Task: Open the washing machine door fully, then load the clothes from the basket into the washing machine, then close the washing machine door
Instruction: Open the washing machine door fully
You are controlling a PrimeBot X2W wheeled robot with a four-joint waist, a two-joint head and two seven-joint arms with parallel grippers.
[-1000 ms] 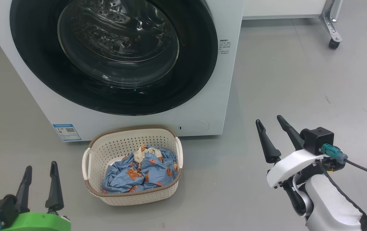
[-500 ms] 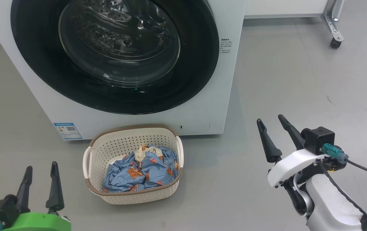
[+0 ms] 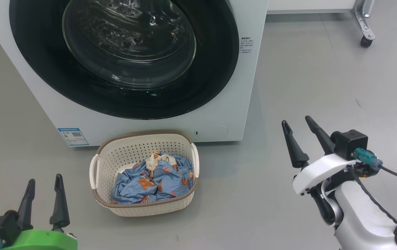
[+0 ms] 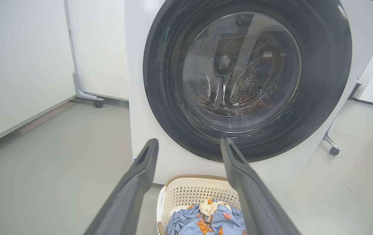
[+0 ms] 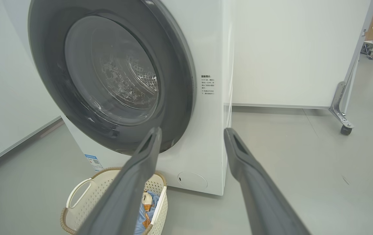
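The left gripper [image 3: 44,178] and right gripper [image 3: 296,119] gape empty. The door [image 3: 125,52] sits shut at 12 o'clock, with the basket [image 3: 142,205] of clothes [image 3: 153,180] at 6 o'clock (close beneath); a pull could slip off its glossy rim.

Head looks down; both wrists face the washing machine [image 5: 210,137].

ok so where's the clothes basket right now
In the head view, the cream-white perforated plastic basket sits on the grey floor, left of centre, in front of the white washing machine, below its round black-rimmed door.
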